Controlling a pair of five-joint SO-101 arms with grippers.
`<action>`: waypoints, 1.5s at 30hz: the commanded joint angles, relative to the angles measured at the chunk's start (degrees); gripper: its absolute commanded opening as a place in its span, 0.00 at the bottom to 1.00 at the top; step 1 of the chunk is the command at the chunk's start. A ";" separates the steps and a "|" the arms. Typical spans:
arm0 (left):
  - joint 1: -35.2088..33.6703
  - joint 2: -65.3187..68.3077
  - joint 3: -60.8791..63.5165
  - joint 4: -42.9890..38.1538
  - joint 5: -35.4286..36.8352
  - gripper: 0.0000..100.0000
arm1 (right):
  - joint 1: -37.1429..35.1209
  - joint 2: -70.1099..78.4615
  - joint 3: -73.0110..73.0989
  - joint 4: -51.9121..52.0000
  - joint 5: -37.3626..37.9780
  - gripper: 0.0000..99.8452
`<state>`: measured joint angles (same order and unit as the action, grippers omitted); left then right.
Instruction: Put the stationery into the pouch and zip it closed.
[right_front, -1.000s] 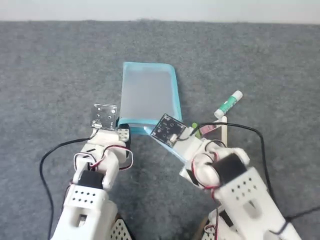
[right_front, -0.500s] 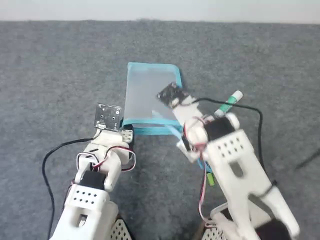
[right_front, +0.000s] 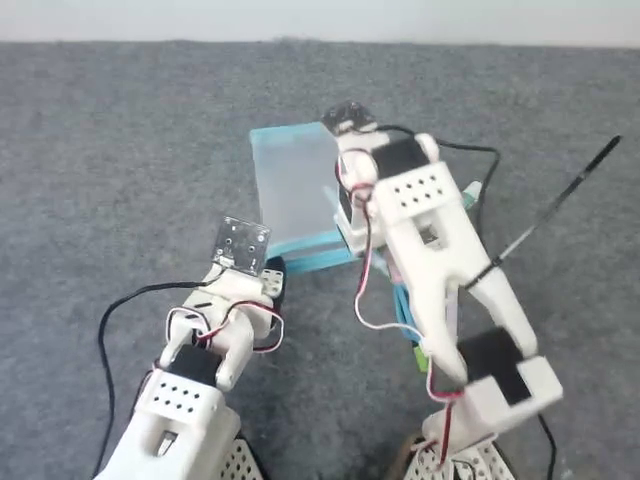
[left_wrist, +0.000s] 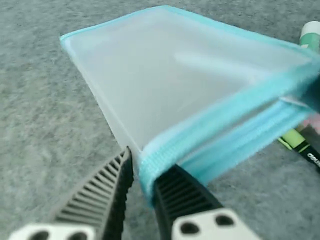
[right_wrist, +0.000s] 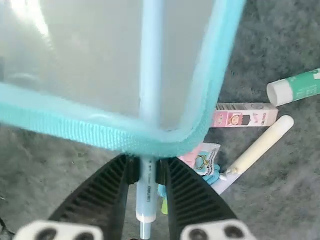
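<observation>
The pouch (right_front: 290, 185), translucent with a turquoise border, lies on the grey worktop (right_front: 120, 150) between the two arms; its zipped end faces them and gapes, the two turquoise bands standing apart in the left wrist view.

The left hand (left_wrist: 141, 167) is clenched on the near corner of that border, one ribbed finger on each side of the tape; in the high view it (right_front: 268, 272) sits at the pouch's near left corner.

The right arm reaches over the pouch's right side; the right hand (right_wrist: 146, 167) is clamped on a light-blue pen (right_wrist: 144, 210), which runs from between its fingers under the turquoise edge and on inside the pouch, where it shows through the clear wall as a pale stripe; so the pen is partly in, with its rear end outside at the hand.

Other stationery lies on the worktop just beside the pouch's right edge:
- a green-and-white glue stick (right_wrist: 300, 87);
- a pink eraser box (right_wrist: 245, 115);
- a cream-white pen (right_wrist: 260, 147);
- a pink packet (right_wrist: 200, 160), nearest the right hand;
- a green marker (left_wrist: 295, 142), lying by the open mouth.
</observation>
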<state>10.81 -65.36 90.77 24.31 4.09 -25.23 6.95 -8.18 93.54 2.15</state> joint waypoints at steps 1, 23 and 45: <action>1.23 0.35 -0.48 -1.58 -0.97 0.01 | 0.92 0.75 -8.35 1.80 -2.02 0.08; -0.44 0.26 -0.48 -1.85 -0.97 0.01 | -6.11 -9.01 -10.81 8.66 7.12 0.08; -14.24 0.26 -5.76 -1.41 5.98 0.01 | -6.99 -52.70 51.87 -27.65 14.86 0.07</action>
<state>-3.87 -65.36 88.75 23.96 9.01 -31.74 -37.54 29.71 73.32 16.04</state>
